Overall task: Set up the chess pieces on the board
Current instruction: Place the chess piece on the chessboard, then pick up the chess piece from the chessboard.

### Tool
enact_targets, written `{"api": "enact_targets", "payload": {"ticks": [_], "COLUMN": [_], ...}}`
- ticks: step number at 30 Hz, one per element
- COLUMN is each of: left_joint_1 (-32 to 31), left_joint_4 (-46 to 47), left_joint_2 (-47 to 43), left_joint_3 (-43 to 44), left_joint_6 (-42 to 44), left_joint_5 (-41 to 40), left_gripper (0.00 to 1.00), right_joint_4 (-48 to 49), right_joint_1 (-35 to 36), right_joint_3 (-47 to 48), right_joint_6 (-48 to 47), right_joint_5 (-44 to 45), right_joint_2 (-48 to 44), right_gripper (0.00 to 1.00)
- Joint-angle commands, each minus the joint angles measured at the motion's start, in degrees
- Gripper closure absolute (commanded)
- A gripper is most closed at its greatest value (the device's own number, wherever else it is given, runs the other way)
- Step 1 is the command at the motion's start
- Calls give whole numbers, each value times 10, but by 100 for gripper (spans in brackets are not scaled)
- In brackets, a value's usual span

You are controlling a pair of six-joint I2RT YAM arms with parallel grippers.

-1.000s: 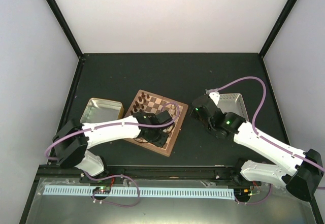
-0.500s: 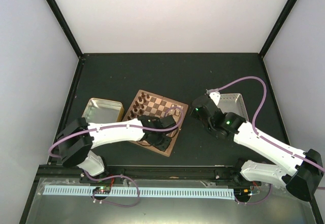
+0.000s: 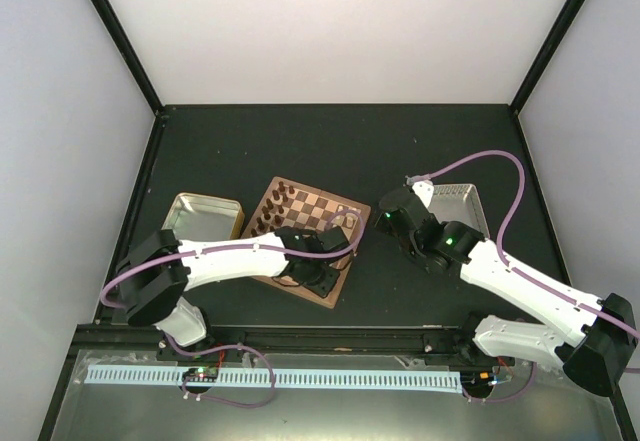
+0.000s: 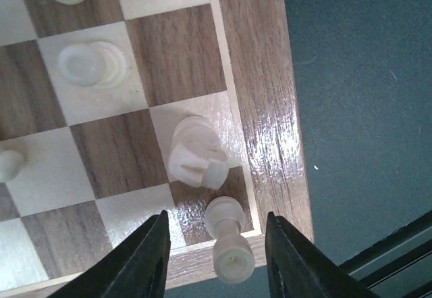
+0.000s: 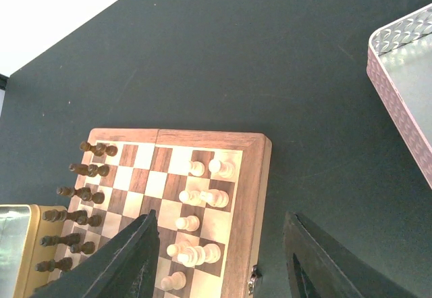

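Note:
The board (image 3: pixel 316 207) lies between the arms, with dark chessmen (image 3: pixel 272 207) along its left side. Cream chess pieces (image 5: pixel 196 251) stand in the two rows by its right rim. In the left wrist view a cream piece (image 4: pixel 229 244) stands upright on the dark corner square, next to a cream knight (image 4: pixel 196 153). My left gripper (image 4: pixel 216 214) is open around that corner piece, with a gap on both sides. My right gripper (image 5: pixel 221 217) hangs open over the table right of the board, holding nothing.
A gold tin tray (image 3: pixel 205 216) sits just left of the board. A pinkish-grey square tray (image 3: pixel 456 201) lies at the right, partly under the right arm. The left wrist view shows the table's near edge rail (image 4: pixel 398 251) beside the board's corner.
My left gripper has slid along the board toward its near right corner and opened, letting go of the cream piece on the corner square. The right arm has not moved.

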Motion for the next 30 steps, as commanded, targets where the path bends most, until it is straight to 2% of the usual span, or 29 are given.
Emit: {"api": "enact_targets", "payload": {"ticks": [1, 6, 10, 15, 19, 26, 30], "left_joint_1": [-1, 21, 57, 123, 165, 193, 193], "left_joint_4": [-11, -18, -9, 26, 77, 126, 133], "left_joint_2": [-41, -93, -132, -164, -198, -173, -136], "left_joint_3": [13, -6, -39, -91, -136, -161, -150], "left_joint_6": [-2, -24, -35, -39, -34, -6, 10], "left_joint_5": [-26, -69, -84, -86, -57, -23, -34], "left_gripper": [57, 56, 59, 65, 66, 66, 64], "right_joint_4": [4, 9, 29, 87, 72, 64, 56], "right_joint_1": [0, 0, 0, -1, 4, 23, 23], "right_joint_3": [7, -5, -6, 20, 77, 112, 128], "right_joint_6": [-1, 4, -22, -141, -206, -214, -211], "right_joint_5": [10, 16, 0, -97, -165, -215, -251], "right_joint_2": [-5, -18, -10, 33, 106, 190, 224], "right_gripper": [49, 49, 49, 51, 52, 53, 56]}}
